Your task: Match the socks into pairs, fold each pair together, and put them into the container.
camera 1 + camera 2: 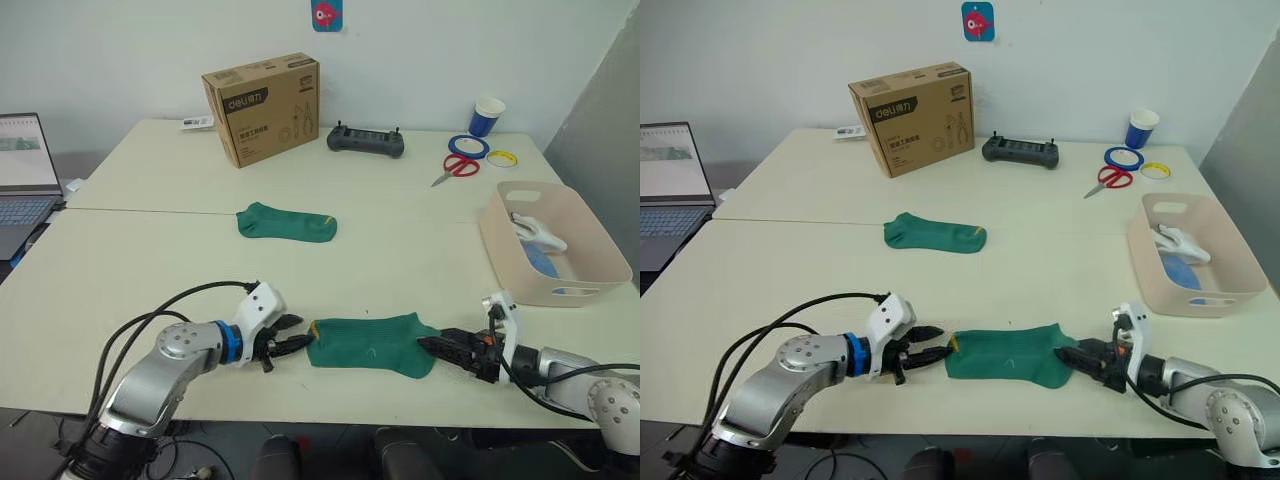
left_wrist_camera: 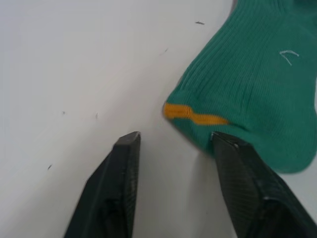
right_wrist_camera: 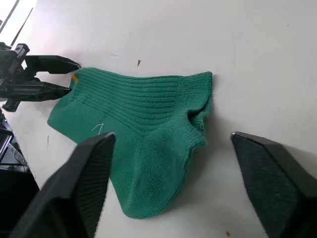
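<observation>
Apparently both grippers' fingers (image 2: pixel 237 163) open, empty, flanking the near green sock (image 1: pixel 368 342); left maybe touching.

Even, bright indoor light from overhead; soft faint shadows under brown cardboard box (image 1: pixel 262 108). Cream matte tabletop (image 1: pixel 150 260) without glare. Wrist views slightly soft, black fingertips (image 2: pixel 124 163) blurred.

table (image 1: pixel 150 250): cream | green socks (image 1: pixel 370 343), (image 1: pixel 287 222) | basin (image 1: pixel 520 265) | cardboard box (image 1: pixel 262 108) | scissors (image 1: pixel 456 169) | controller (image 1: pixel 366 141)
</observation>
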Robot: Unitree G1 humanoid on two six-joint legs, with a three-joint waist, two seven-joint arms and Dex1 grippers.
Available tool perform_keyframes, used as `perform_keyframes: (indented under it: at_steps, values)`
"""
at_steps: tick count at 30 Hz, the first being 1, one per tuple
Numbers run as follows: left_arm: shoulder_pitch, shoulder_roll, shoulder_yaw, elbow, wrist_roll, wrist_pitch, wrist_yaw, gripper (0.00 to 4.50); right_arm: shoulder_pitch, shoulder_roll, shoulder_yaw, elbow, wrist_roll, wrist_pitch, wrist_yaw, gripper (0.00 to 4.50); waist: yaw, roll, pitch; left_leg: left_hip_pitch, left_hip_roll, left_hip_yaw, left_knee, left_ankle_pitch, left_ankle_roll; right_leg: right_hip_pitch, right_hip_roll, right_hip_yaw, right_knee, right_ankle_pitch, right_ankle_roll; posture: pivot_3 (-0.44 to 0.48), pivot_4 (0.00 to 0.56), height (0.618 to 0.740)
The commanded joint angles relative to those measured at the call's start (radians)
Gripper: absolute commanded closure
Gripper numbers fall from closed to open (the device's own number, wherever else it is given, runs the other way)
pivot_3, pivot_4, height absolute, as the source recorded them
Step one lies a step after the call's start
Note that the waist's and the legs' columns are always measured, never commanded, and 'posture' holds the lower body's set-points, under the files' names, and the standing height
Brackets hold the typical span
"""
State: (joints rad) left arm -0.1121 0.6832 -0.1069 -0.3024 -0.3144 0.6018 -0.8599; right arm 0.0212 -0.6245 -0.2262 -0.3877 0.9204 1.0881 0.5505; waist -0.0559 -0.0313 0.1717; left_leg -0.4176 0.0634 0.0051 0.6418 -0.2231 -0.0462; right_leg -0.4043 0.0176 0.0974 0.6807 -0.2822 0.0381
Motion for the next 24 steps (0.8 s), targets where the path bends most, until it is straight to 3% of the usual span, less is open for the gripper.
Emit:
perform_keyframes:
  at_steps: [1, 6, 10, 14, 21, 23, 24]
  values:
    - [0.011, 0.031, 0.08, 0.007, -0.03, -0.022, -0.02, 1.05, 0.012, -0.057, -0.082, 0.03, -0.014, -0.023, 0.025, 0.0, 0.0, 0.0, 0.0, 0.0, 0.0, 0.0, 0.0, 0.0, 0.0, 0.0, -0.001, 0.0, 0.0, 0.0, 0.0, 0.0, 0.15, 0.74]
    - [0.01, 0.092, 0.111, 0.009, -0.019, -0.109, -0.092, 1.05, -0.041, -0.084, -0.101, 0.008, -0.036, -0.127, 0.085, 0.0, 0.0, -0.002, 0.002, 0.0, 0.0, 0.002, 0.0, 0.0, 0.0, -0.001, -0.001, 0.001, 0.0, -0.001, -0.002, 0.0, 0.15, 0.74]
    - [-0.059, 0.073, 0.084, -0.003, -0.025, -0.16, -0.113, 1.23, -0.09, -0.144, 0.059, -0.067, -0.204, -0.329, 0.217, 0.18, -0.001, -0.001, 0.003, 0.0, 0.0, 0.002, -0.001, 0.0, 0.0, -0.001, -0.001, 0.0, 0.0, -0.001, -0.002, 0.0, 0.15, 0.74]
    - [-0.12, 0.01, 0.017, -0.036, -0.038, -0.173, -0.13, 2.28, -0.131, -0.181, 0.265, -0.064, -0.421, -0.574, 0.345, 1.31, 0.0, -0.001, 0.003, 0.0, 0.0, 0.002, -0.001, 0.0, 0.0, 0.0, -0.001, 0.0, -0.001, 0.001, 0.003, 0.0, 0.15, 0.74]
    - [-0.2, -0.107, -0.189, 0.046, 0.062, -0.247, -0.149, 4.5, -0.25, -0.059, 0.482, 0.098, -0.581, -0.758, 0.434, 3.88, 0.003, -0.002, 0.003, -0.001, 0.0, 0.002, -0.001, 0.0, 0.0, -0.001, -0.001, 0.0, -0.001, 0.001, 0.005, 0.0, 0.15, 0.74]
    - [-0.22, -0.129, -0.244, 0.092, 0.1, -0.265, -0.155, 4.5, -0.255, -0.038, 0.511, 0.158, -0.614, -0.793, 0.451, 4.48, 0.003, -0.002, 0.003, -0.001, 0.0, 0.002, 0.0, 0.0, 0.0, -0.001, 0.0, 0.0, 0.0, 0.001, 0.005, 0.0, 0.15, 0.74]
    - [-0.224, -0.133, -0.261, 0.105, 0.112, -0.271, -0.161, 4.5, -0.254, -0.032, 0.515, 0.177, -0.624, -0.804, 0.457, 4.48, 0.003, -0.002, 0.003, 0.0, 0.0, 0.001, 0.0, 0.0, 0.0, 0.0, 0.0, -0.001, 0.0, 0.001, 0.005, 0.0, 0.15, 0.74]
